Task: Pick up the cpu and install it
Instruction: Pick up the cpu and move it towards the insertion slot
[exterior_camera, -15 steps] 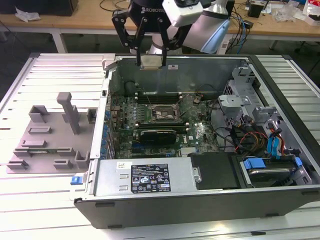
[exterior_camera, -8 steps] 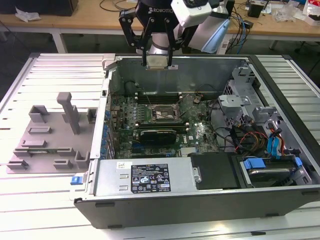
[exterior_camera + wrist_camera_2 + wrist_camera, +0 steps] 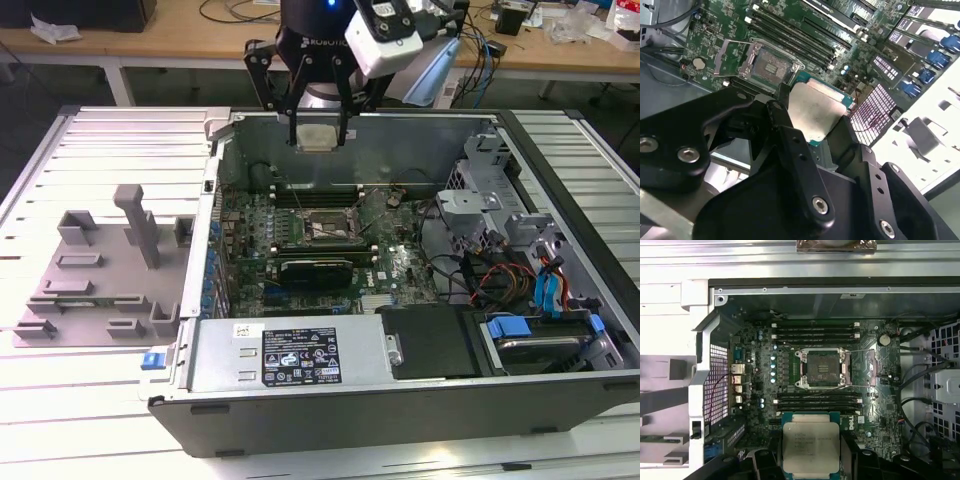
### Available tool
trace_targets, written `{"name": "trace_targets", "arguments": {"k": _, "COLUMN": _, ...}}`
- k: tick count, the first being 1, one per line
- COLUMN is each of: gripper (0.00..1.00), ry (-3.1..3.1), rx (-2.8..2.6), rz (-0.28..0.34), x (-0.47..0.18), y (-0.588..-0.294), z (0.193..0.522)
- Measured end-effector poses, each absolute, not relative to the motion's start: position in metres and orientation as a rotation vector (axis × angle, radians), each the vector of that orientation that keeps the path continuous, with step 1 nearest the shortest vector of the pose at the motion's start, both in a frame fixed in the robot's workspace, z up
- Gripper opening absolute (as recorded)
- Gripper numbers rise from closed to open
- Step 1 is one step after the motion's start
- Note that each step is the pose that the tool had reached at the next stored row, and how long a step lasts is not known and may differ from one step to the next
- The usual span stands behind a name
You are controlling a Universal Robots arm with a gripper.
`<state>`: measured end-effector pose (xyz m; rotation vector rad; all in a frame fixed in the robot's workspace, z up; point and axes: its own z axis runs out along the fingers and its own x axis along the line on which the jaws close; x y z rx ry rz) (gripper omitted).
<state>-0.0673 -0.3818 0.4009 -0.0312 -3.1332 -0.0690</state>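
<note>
Cpu probably light, stiff, slick-topped, fragile underneath; gripper fingers clamped on opposite edges, over case; socket open.

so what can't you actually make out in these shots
- cpu underside: faces away from the camera in the first wrist view.
- cpu side edges: covered by the pincer in the second wrist view.
- socket pins: too small to tell in the first wrist view.

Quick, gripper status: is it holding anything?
Gripper: closed on the cpu, holding it above the motherboard, not yet in the socket.
</note>
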Motion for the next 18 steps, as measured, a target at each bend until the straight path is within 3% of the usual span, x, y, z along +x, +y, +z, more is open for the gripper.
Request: {"name": "trace_targets", "arguments": {"k": 18, "gripper": 0.55, "ry": -3.133, "rx": -0.031, "rz": -0.069, "x": -0.054, "y": -0.382, "z": 0.378}}
